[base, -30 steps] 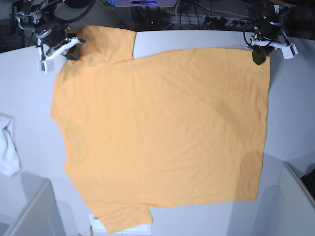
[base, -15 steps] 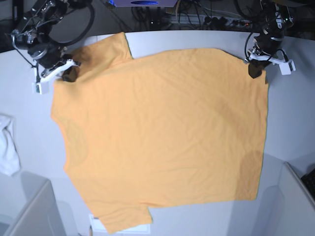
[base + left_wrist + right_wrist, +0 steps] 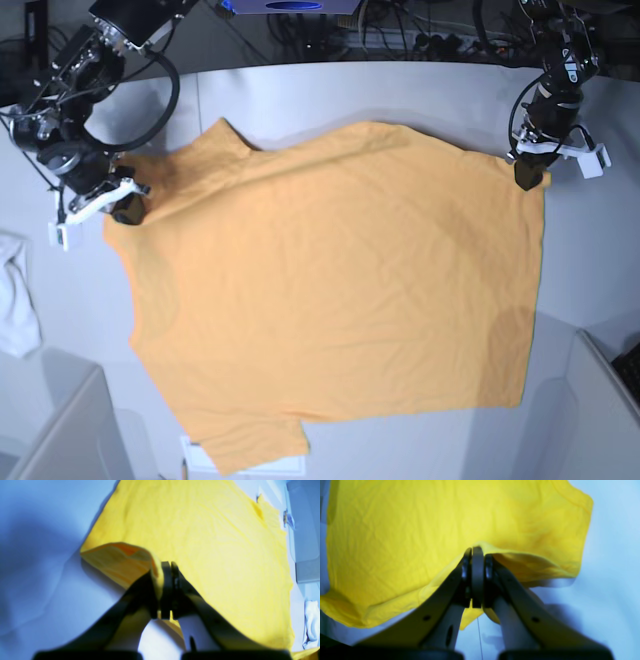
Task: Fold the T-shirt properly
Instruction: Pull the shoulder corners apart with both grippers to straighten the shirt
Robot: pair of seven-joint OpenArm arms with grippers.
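Both grippers, left gripper (image 3: 527, 178) and right gripper (image 3: 126, 212), clench T-shirt (image 3: 330, 300) far-edge corners; the fold begins, and the next move requires carrying that edge across the shirt.

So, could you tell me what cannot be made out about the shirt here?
- Base view: the underside of the T-shirt, hidden against the table.
- Left wrist view: the left gripper blurred, covering its pinched fabric.
- Right wrist view: the right gripper hides the cloth behind it.
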